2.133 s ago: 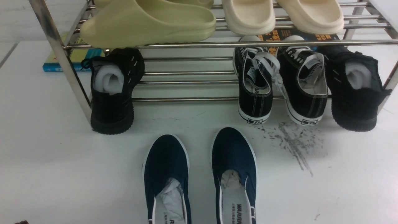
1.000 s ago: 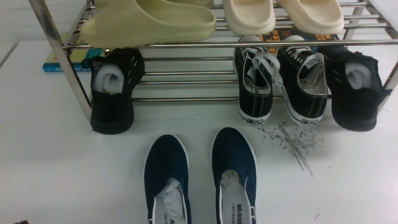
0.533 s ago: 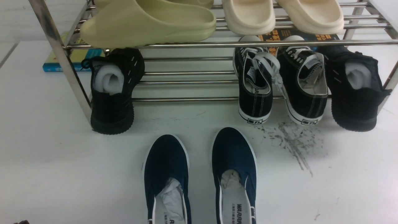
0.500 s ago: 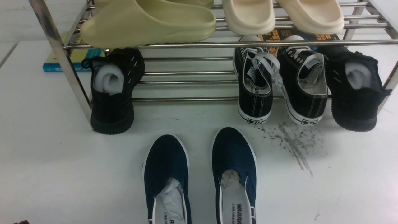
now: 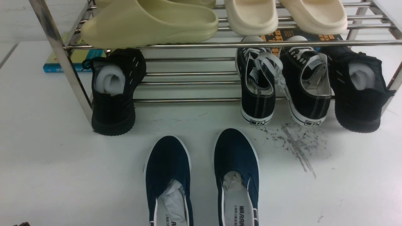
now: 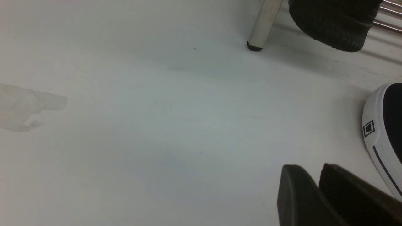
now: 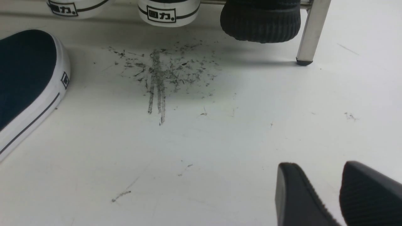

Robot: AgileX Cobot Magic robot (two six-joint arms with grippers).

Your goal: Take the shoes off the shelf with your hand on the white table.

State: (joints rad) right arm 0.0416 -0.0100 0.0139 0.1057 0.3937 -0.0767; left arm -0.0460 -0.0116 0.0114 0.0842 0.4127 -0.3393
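Pointing toes rackward, navy slip-ons lie roughly parallel.

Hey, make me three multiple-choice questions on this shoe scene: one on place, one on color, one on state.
1. Where are the slip-ons?
A) Top tier
B) On the table
C) Bottom tier

2. What color are they?
A) Navy
B) Red
C) Yellow

3. What state is the right gripper in?
A) Gripping a slip-on
B) Gripping a sneaker
C) Open, holding nothing

1 B: the slip-ons lie on the white table, before the rack.
2 A: their canvas is navy.
3 C: a gap parts the right gripper's fingertips.
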